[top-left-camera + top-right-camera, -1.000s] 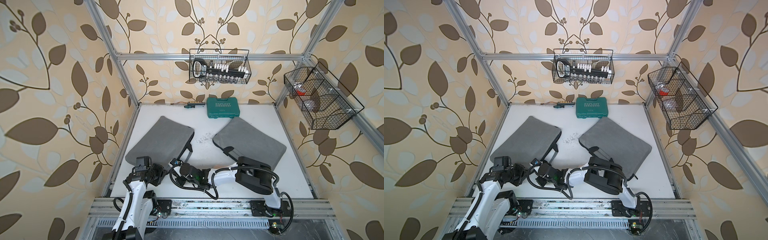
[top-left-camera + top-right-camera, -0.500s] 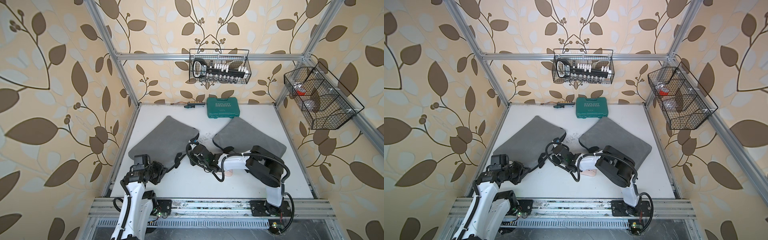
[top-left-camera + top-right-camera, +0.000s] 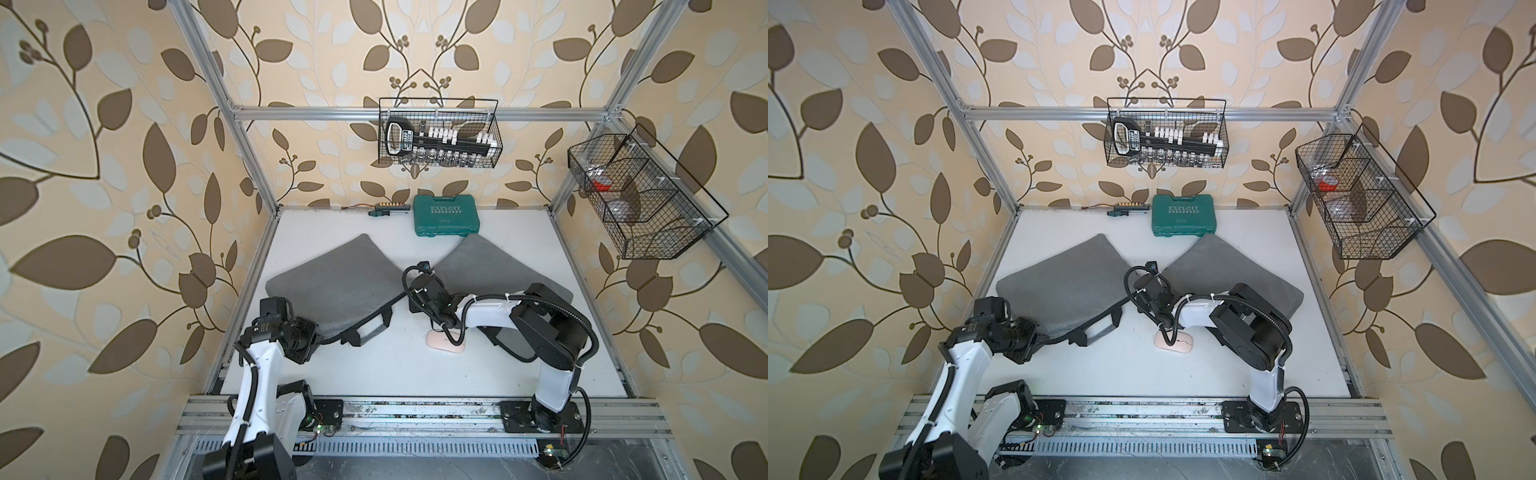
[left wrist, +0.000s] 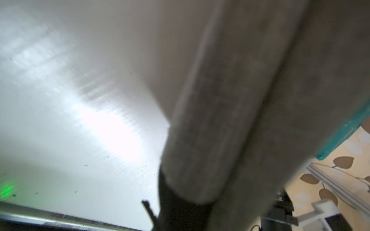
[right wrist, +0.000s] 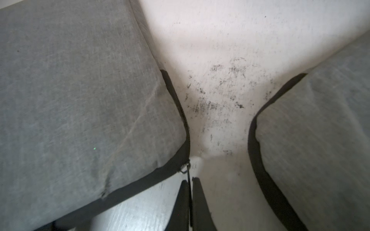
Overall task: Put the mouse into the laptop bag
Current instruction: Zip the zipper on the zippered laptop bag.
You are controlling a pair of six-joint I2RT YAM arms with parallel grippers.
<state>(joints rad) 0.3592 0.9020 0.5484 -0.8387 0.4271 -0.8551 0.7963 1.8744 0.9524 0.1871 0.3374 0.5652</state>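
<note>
The pink mouse (image 3: 444,341) (image 3: 1173,341) lies on the white table in both top views, partly under my right arm's cable. The grey laptop bag (image 3: 340,282) (image 5: 80,100) lies left of it. My right gripper (image 3: 412,300) (image 5: 190,179) is shut on the bag's zipper pull (image 5: 185,168) at the bag's right corner. My left gripper (image 3: 318,337) is at the bag's near left corner, shut on its edge. In the left wrist view the bag's grey fabric (image 4: 230,120) fills most of the right half of the frame and hides the jaws.
A second grey bag (image 3: 490,270) lies to the right, partly under my right arm. A green tool case (image 3: 446,221) and a screwdriver (image 3: 382,212) sit by the back wall. Wire baskets hang on the back wall (image 3: 438,139) and right wall (image 3: 640,199).
My right gripper has travelled from near the left gripper along the bag's edge to its right corner, shut on the zipper pull. The bag turned clockwise. The mouse has come into view.
</note>
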